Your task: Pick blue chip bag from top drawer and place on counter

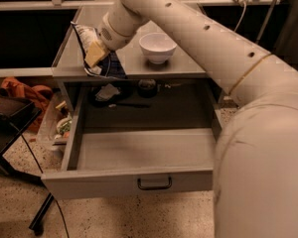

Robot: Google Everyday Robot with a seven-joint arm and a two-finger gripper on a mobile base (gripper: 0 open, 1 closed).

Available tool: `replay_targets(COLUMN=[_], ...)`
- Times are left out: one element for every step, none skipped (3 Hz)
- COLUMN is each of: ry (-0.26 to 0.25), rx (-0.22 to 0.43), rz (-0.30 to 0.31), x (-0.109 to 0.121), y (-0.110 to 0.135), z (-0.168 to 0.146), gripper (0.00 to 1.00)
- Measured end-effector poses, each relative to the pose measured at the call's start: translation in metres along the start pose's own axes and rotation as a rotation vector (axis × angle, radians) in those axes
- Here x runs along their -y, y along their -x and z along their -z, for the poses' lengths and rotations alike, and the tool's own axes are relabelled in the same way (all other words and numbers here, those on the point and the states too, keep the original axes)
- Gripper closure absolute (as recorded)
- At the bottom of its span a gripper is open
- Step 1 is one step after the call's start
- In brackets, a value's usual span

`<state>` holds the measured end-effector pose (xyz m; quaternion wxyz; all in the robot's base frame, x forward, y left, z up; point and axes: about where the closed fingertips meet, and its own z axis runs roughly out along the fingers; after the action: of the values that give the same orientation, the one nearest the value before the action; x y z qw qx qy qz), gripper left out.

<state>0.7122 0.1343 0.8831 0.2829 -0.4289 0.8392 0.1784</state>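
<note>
1. A white bowl [157,46] stood at the middle of the counter [188,63], just right of the gripper [96,54] at its front left edge.
2. Crumpled whitish paper [108,91] and a dark round object [147,86] lay by the top drawer's [129,180] back edge.
3. Orange cloth [25,90] lay on the floor, left.
</note>
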Motion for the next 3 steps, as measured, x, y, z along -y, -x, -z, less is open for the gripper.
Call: replay_targets(ry=[-0.058, -0.123, -0.205], rx=[-0.011, -0.047, -0.086], rz=[-0.028, -0.066, -0.118], x=[0.016, 0.032, 0.053], y=[0.019, 0.028, 0.031], z=[-0.005, -0.019, -0.027], gripper=[1.00, 0.81, 0.58])
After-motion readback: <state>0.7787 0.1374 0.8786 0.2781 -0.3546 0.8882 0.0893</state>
